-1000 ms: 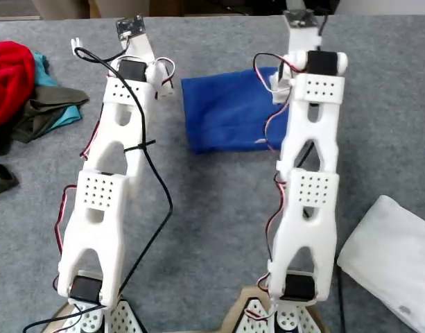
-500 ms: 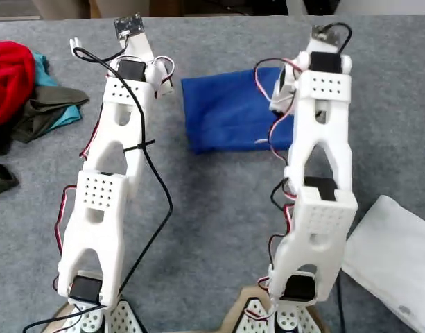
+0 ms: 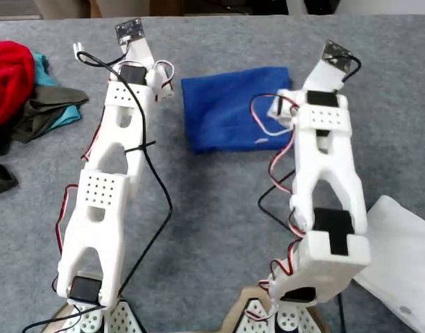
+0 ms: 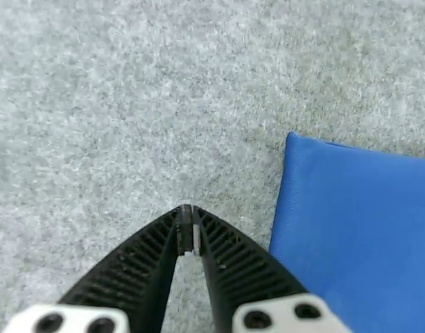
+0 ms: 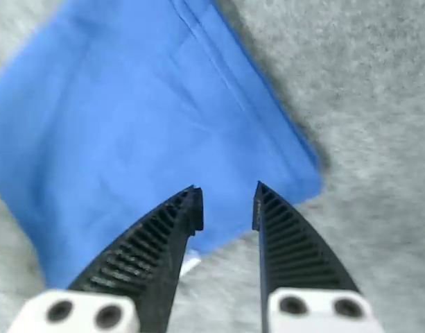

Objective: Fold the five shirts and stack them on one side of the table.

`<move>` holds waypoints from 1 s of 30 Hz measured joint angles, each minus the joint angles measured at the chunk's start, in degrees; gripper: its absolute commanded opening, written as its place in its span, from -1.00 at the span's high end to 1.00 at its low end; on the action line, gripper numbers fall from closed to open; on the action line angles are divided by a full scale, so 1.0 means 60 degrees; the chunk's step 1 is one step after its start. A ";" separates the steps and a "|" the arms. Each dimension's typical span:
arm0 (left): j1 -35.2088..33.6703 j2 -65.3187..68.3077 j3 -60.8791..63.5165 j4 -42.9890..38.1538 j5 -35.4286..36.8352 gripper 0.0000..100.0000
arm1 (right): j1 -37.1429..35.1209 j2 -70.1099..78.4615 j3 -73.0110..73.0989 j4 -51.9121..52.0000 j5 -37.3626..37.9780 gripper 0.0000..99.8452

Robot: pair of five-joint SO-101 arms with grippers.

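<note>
lying folded flat, the blue shirt (image 3: 229, 107) is resting on the grey table (image 3: 219, 208) toward its far side, between your two arms. you are holding your right gripper (image 5: 226, 198) above the shirt's edge near one corner, with its fingers standing spread apart. your left gripper (image 4: 187, 232) is hanging over bare table just beside another corner of the shirt, with its fingertips pressing together tip to tip. farther out on your left, a red shirt (image 3: 7, 69) is lying heaped with teal and olive shirts (image 3: 49, 111), and a white folded cloth (image 3: 399, 263) is sitting at your near right.
</note>
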 measured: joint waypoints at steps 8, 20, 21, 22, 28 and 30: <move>-0.0147 0.0015 0.0000 -0.0234 -0.0029 0.95 | -0.0352 0.0982 -0.0791 0.1172 -0.2828 0.42; -0.0190 0.0015 0.0000 -0.0278 -0.0176 0.95 | -0.0542 0.1861 -0.0864 0.0806 -0.3678 0.58; -0.0190 0.0015 0.0000 -0.0278 -0.0176 0.95 | -0.0542 0.2066 -0.0864 0.0689 -0.3678 0.58; -0.0190 0.0015 0.0000 -0.0278 -0.0176 0.95 | -0.0542 0.2271 -0.0923 0.0645 -0.3678 0.58; -0.0190 0.0015 0.0000 -0.0278 -0.0176 0.95 | -0.0542 0.3223 -0.1846 0.0630 -0.3678 0.69; -0.0190 0.0015 0.0000 -0.0278 -0.0176 0.95 | -0.0527 0.3355 -0.1993 0.0615 -0.3678 0.79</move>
